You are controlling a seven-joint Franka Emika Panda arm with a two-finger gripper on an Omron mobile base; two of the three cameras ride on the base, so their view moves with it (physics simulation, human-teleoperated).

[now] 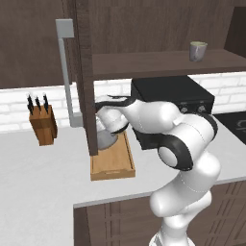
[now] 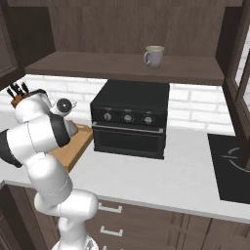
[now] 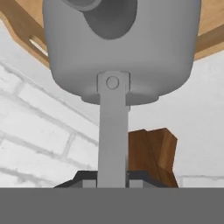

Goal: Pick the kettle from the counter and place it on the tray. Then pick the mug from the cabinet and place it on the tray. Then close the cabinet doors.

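Fingers (image 3: pixel 113 183) pinched on the kettle's (image 3: pixel 122 48) thin flat handle strap; smooth rounded grey metal body just beyond them, over the wooden tray (image 1: pixel 113 163).

Base views flank tray (image 1: pixel 113 166); hand view close.

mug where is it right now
The mug stands upright on the cabinet shelf, above the black oven; in the left base view it sits far right on that shelf.
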